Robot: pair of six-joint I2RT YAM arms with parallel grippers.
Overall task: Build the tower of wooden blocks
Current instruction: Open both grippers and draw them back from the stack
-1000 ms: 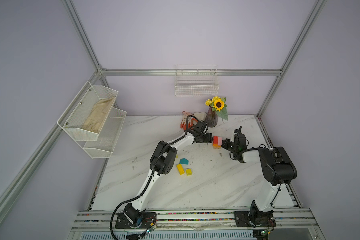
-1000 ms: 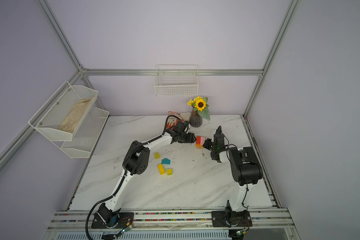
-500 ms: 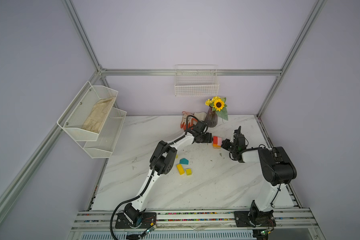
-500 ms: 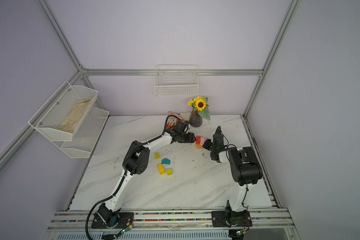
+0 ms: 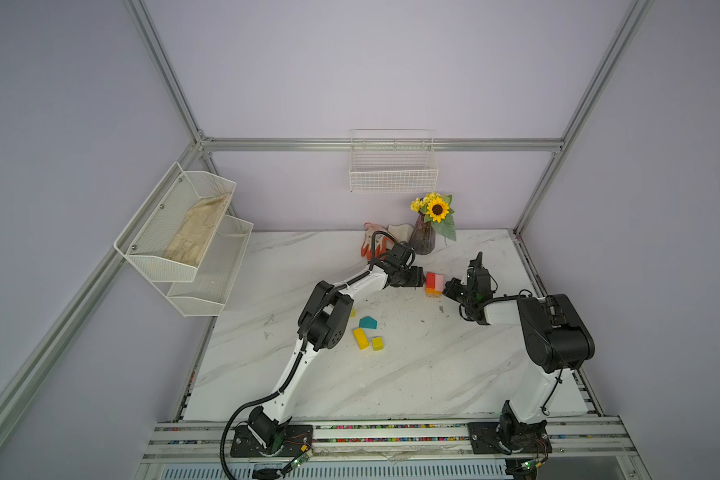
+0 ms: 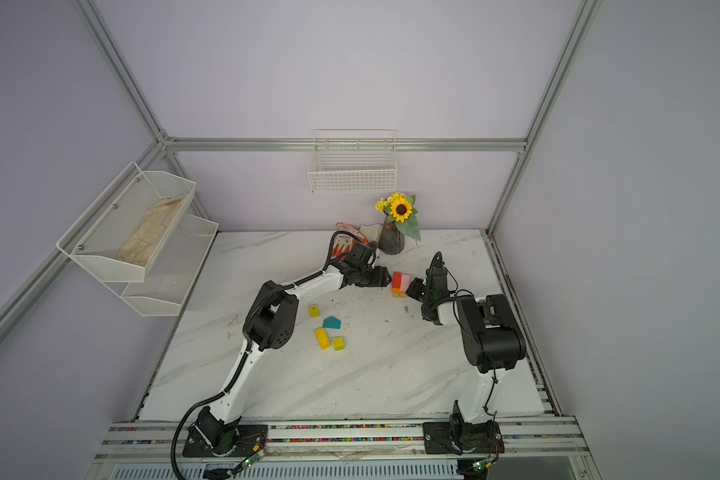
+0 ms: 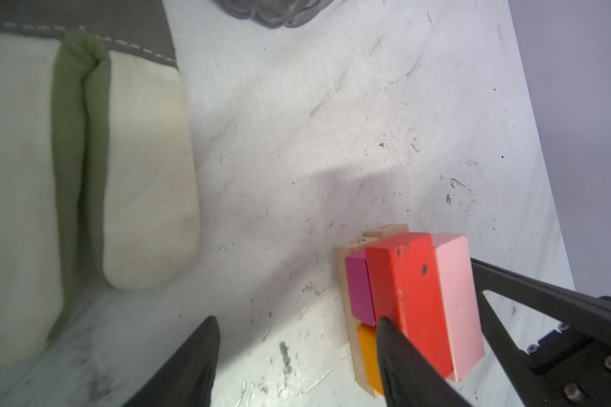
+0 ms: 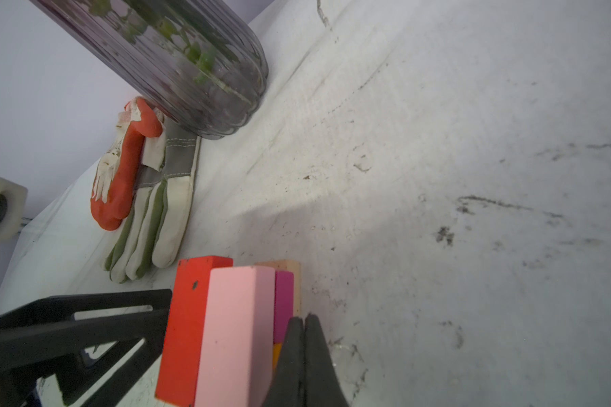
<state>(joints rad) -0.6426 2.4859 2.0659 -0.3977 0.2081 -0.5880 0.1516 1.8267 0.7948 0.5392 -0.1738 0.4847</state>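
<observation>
As my left gripper (image 7: 296,324) sat released beside the tower (image 5: 434,283), at its red block (image 7: 406,282), my right gripper (image 8: 304,327) was clenched empty at the pink block (image 8: 237,327), near far edge of table (image 5: 391,374)

Stereo pair high, facing down on whole table (image 5: 391,374), wrist cams close, both share tower (image 7: 410,299)

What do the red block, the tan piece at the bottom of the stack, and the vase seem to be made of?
Red block: probably wood under matte red paint; it has a nicked edge and small dark marks.
Tan piece: apparently bare, unpainted wood, pale and dull.
Vase: ribbed, dark-tinted glass or perhaps clear plastic; green stems show through its wall.
</observation>
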